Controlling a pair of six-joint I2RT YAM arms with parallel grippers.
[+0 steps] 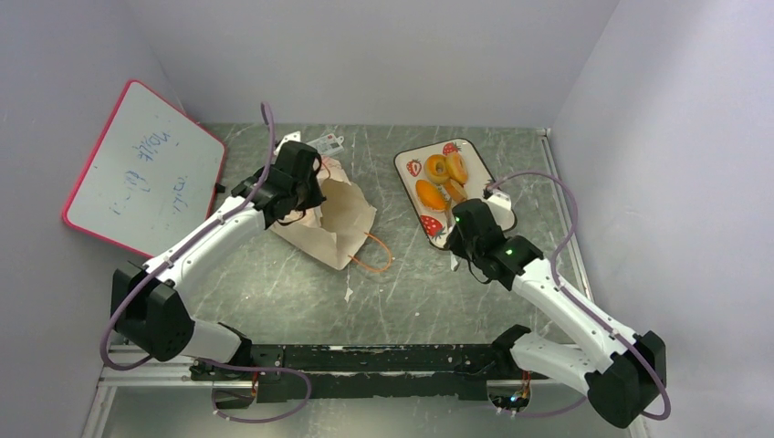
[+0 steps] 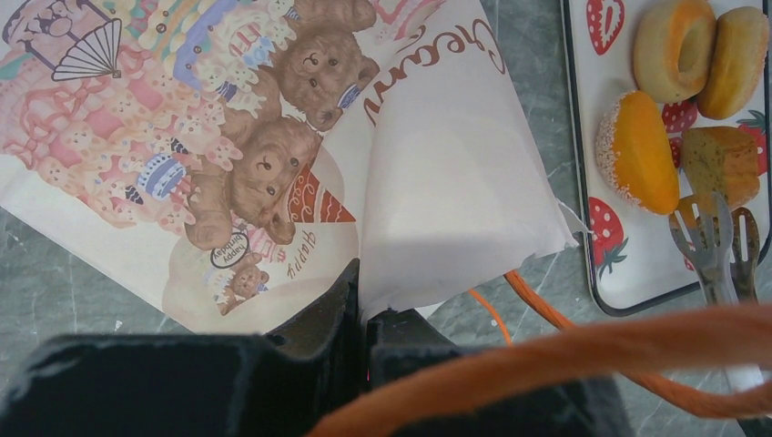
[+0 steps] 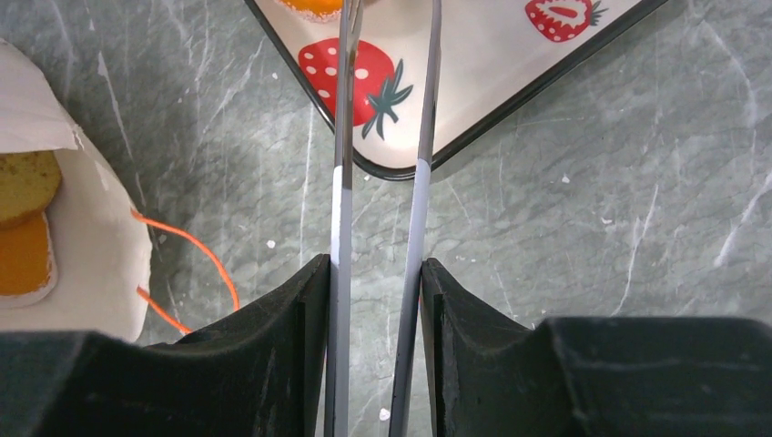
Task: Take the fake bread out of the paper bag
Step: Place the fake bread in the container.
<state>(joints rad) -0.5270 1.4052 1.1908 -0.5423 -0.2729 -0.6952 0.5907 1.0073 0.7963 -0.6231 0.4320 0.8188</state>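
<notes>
The paper bag [image 1: 333, 214] lies on its side, mouth toward the tray; its teddy-bear print shows in the left wrist view [image 2: 437, 182]. My left gripper [image 1: 306, 182] is shut on the bag's paper edge [image 2: 364, 300]. Several fake bread pieces [image 1: 436, 169] lie on the strawberry tray [image 1: 399, 164]: a bagel [image 2: 674, 50], a bun [image 2: 736, 59], an orange loaf [image 2: 637, 150]. Two more pieces [image 3: 23, 187] show inside the bag's mouth [image 3: 100, 237]. My right gripper [image 1: 461, 224] is part open around grey metal tongs [image 3: 340, 200], whose tips [image 2: 719, 246] rest over the tray's near edge.
A pink-framed whiteboard [image 1: 146, 169] leans at the left wall. A small white tag card [image 1: 326, 141] lies behind the bag. The bag's orange cord handle [image 1: 374, 260] loops on the table between bag and tray, and another crosses the left wrist view [image 2: 583, 355].
</notes>
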